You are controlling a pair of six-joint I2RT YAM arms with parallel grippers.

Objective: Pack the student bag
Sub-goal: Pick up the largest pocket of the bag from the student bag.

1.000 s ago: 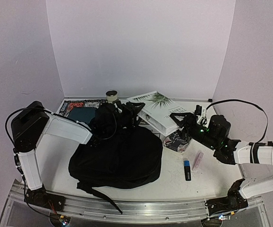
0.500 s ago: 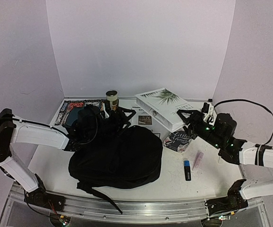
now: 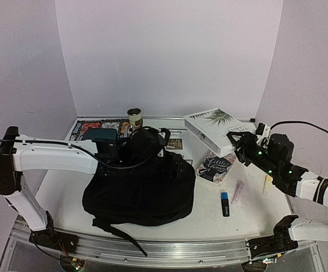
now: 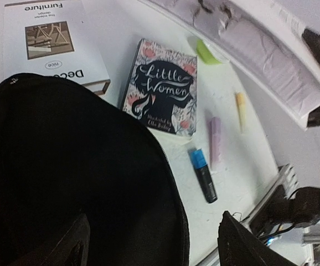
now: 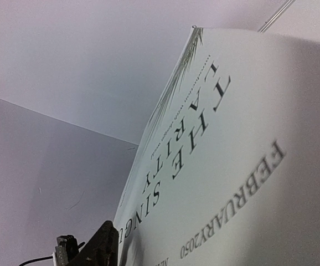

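Right gripper point(image 3: 234, 137) outstretched, gripping tilted white book point(image 3: 212, 122).

The student bag point(image 3: 141, 190) is all black. The small book point(image 4: 163, 86) is dark with pink flowers. The marker point(image 4: 202, 176) is black with a blue cap. At the bag's two o'clock, the big book point(image 3: 218, 126) is white with green leaves.

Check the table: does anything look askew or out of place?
Yes: the large white book is off the table and tilted, held at one edge in the jaws of the right gripper. The Little Women book lies flat beside the student bag.
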